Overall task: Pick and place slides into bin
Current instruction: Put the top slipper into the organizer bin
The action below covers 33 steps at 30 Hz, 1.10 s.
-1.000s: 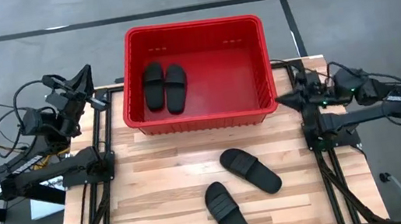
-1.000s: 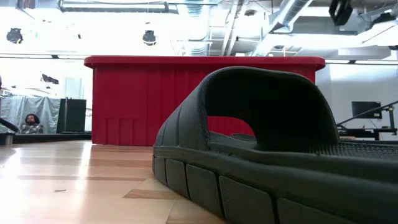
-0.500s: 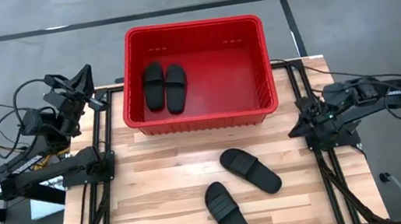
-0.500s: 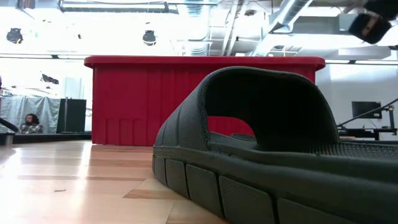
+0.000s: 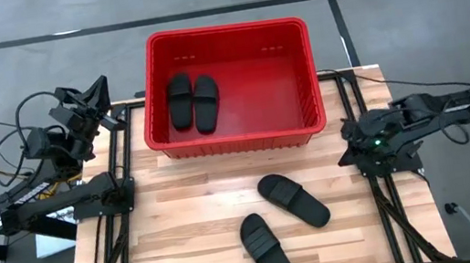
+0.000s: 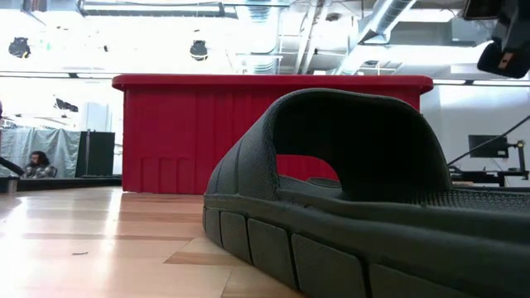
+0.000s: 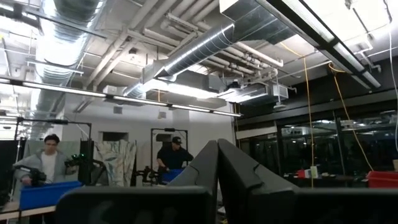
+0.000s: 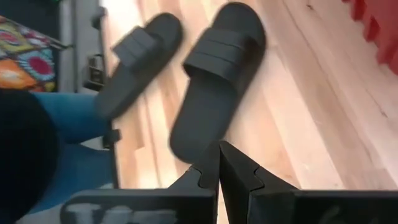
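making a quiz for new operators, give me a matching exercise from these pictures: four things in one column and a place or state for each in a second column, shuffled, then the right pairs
Things
1. bin
2. slides in the bin
3. slides on the table
4. right gripper

Places or states
A. shut, above the table's right edge
B. lying apart on bare wood at the near end
C. side by side against the left wall
D. at the table's far end, red

Pairs: 1-D, 2-C, 3-B, 4-A
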{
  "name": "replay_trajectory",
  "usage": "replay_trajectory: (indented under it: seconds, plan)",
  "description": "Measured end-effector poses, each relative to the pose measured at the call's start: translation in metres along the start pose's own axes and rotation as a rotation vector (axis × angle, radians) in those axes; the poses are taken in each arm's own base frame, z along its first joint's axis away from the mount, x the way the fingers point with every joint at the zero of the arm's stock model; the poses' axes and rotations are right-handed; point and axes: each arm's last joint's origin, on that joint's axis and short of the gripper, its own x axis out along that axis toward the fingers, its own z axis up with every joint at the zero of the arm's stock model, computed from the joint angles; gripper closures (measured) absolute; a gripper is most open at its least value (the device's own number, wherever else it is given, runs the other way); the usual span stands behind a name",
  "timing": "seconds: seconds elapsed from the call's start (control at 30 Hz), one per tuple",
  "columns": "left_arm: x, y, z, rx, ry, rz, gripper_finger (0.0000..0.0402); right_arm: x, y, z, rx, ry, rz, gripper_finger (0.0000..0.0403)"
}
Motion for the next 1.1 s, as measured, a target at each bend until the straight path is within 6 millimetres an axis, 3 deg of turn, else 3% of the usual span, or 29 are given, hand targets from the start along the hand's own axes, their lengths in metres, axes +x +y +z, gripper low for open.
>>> replay_trajectory:
  seconds: [0.17, 0.33, 0.53, 0.67, 0.93, 1.1]
  plan:
    - [0.000, 0.000, 0.000, 0.000, 0.000, 0.000, 0.0402, 0.014, 0.001, 0.008, 0.047, 0.036, -0.067, 0.0391]
    - [0.000, 0.000, 0.000, 0.003, 0.001, 0.000, 0.0402, 0.024, 0.003, 0.014, 0.083, 0.062, -0.091, 0.0338]
    - [0.000, -0.001, -0.003, 0.016, 0.030, -0.009, 0.0402, 0.043, 0.017, 0.019, -0.098, 0.059, -0.130, 0.0287]
    - [0.000, -0.002, -0.005, 0.026, 0.054, -0.016, 0.0402, 0.058, 0.025, 0.015, -0.111, 0.071, -0.230, 0.0266]
    - [0.000, -0.002, -0.007, 0.022, 0.072, -0.022, 0.0402, 0.104, 0.047, 0.012, -0.145, 0.075, -0.306, 0.0246]
    - [0.000, -0.002, -0.007, 0.020, 0.071, -0.023, 0.0402, 0.140, 0.050, 0.009, -0.173, 0.130, -0.368, 0.0248]
